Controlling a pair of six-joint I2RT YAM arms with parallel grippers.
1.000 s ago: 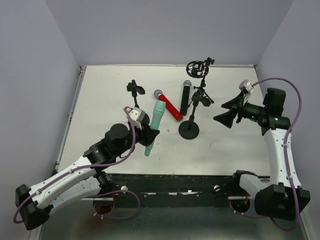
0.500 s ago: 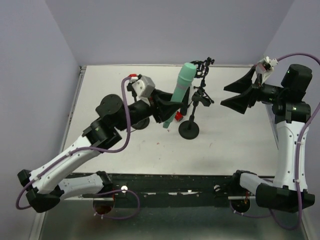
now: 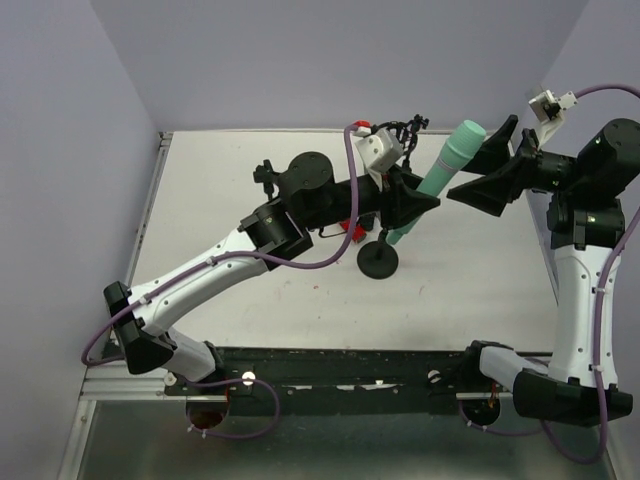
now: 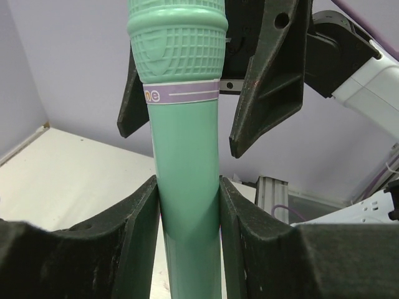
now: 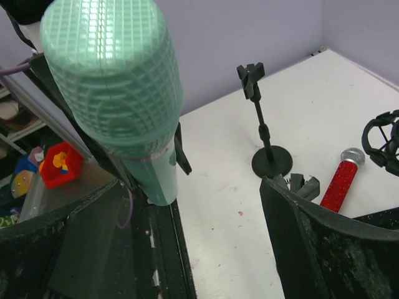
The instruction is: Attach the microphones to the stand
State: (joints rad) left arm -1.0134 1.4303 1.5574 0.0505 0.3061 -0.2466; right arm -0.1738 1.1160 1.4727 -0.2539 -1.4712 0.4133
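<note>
My left gripper (image 3: 420, 205) (image 4: 187, 187) is shut on the body of the mint-green microphone (image 3: 442, 175) (image 4: 186, 156) and holds it in the air, head up and tilted right. Its head (image 5: 115, 81) sits just in front of my right gripper (image 3: 466, 178) (image 5: 190, 187), which is open and touches nothing. Below them on the table is the stand with its round base (image 3: 378, 260). The red microphone (image 5: 340, 180) lies on the table, mostly hidden under the left arm in the top view. The black microphone is hidden.
A small stand with a clip on top (image 5: 262, 124) (image 3: 266, 176) rises from the table's far left part. A black shock mount (image 5: 383, 140) sits on the main stand. Purple walls close the back and sides.
The left arm has lifted the mint-green microphone off the table and carried it up and to the right, over the stand. The right gripper has risen and stayed open, now facing the microphone's head.
</note>
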